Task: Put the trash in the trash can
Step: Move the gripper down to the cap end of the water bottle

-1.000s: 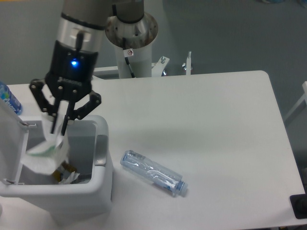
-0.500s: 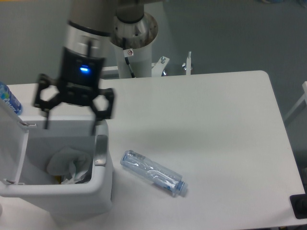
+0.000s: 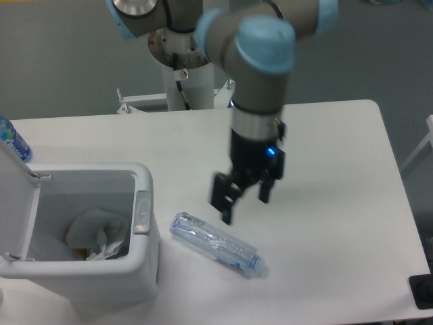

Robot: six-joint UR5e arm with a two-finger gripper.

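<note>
Clear crushed plastic bottle (image 3: 215,244) lies flat on white desk (image 3: 325,169), bluish cap pointing right, just right of trash can (image 3: 139,264). My end effector (image 3: 242,198) hovers above bottle, black fingers spread apart, holding nothing. Boxy white-grey can open, lid up, crumpled white wrapper (image 3: 95,230) inside.

White table (image 3: 338,169) is carrying a crushed bottle (image 3: 215,244) lying lower centre, the open bin (image 3: 115,281) sitting lower left, and an upright bottle (image 3: 12,141) standing at left edge.
</note>
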